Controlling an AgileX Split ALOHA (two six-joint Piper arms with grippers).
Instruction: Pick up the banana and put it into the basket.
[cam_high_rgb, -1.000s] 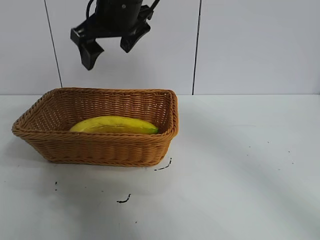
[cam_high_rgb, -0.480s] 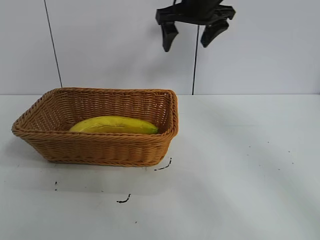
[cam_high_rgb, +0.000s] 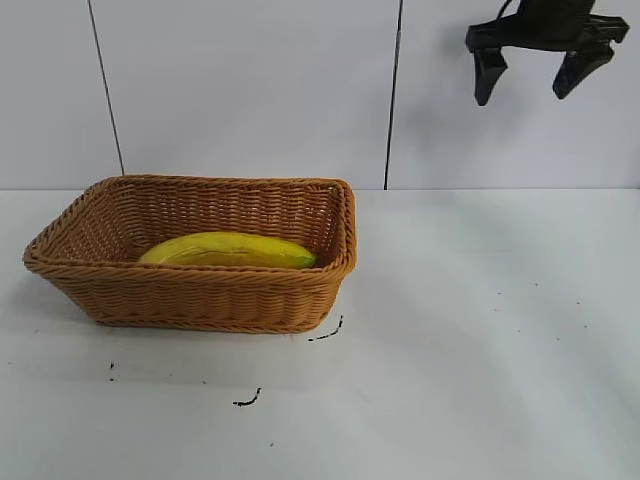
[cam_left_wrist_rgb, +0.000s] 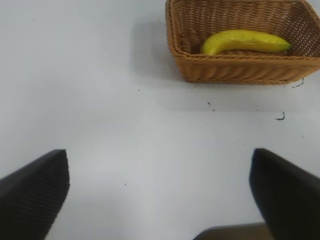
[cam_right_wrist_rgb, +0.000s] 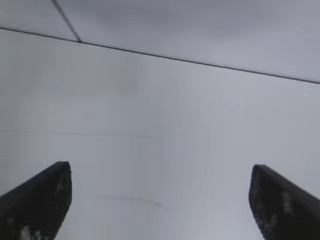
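Inside the basket, over on the left half of the table, the banana lies flat on the wicker floor, its long axis running along the basket's length, side to side as I look at it, its darker tip toward the end wall nearest the table's middle. Nothing touches it.

High at the upper right, well apart from the basket, the right gripper hangs in the air with its two fingers spread wide and nothing between them. From there the banana lies down and far to the left. Its wrist view shows only bare table and wall between the finger ends.

Of the left gripper I see only the wrist view: fingers wide apart, empty, looking across bare table at the basket and the banana some way off, seen broadside.

By my reckoning the job is done, since the banana rests in the basket; neither arm needs to reach it, and what remains is only parking.
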